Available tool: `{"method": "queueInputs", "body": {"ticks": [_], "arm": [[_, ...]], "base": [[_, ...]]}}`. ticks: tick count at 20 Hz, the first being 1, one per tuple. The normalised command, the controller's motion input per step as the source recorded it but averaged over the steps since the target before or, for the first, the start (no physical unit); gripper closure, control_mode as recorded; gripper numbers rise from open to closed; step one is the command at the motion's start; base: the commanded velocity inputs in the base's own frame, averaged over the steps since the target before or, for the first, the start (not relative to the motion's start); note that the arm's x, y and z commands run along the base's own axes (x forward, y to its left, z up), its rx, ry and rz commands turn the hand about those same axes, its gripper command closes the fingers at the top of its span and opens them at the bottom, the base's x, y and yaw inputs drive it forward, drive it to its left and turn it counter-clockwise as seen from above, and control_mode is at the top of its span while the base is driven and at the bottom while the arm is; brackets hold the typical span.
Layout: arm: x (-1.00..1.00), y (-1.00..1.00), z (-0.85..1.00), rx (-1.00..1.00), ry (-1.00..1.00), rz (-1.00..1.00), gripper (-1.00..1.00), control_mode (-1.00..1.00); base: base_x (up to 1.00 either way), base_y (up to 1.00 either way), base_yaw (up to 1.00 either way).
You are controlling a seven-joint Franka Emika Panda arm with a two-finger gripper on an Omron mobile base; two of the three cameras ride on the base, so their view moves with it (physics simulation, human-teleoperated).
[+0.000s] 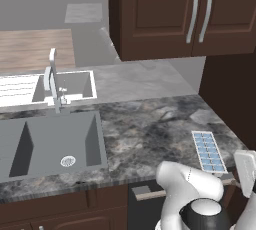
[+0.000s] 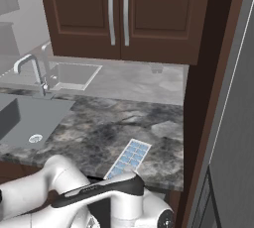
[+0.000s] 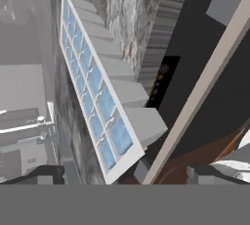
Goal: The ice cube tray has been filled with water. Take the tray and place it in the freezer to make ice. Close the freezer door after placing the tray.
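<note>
The ice cube tray [image 1: 209, 151] lies flat on the dark marble counter [image 1: 150, 134] near its front right edge, water [image 3: 105, 102] filling its cells, well right of the sink [image 1: 50, 144]. The arm is folded low before the counter, the gripper [image 3: 124, 172] level with the tray's near end, jaws spread wide and empty.

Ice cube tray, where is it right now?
The ice cube tray lies flat on the counter near its front edge, right of the sink, close to the dark side panel.
</note>
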Motion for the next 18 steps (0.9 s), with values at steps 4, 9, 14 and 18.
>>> {"method": "queueInputs", "body": {"ticks": [4, 9, 14, 18], "arm": [[0.01, 0.0, -0.15, 0.12, 0.0, 0.0, -1.0, -1.0], [0.08, 0.0, -0.09, 0.03, 0.0, 0.0, -1.0, -1.0], [0.1, 0.0, -0.01, 0.0, 0.0, 0.0, -1.0, -1.0], [0.14, 0.0, -0.03, 0.0, 0.0, 0.0, -1.0, -1.0]], "base": [[0.0, 0.0, 0.0], [0.0, 0.0, 0.0], [0.0, 0.0, 0.0], [0.0, 0.0, 0.0]]}}
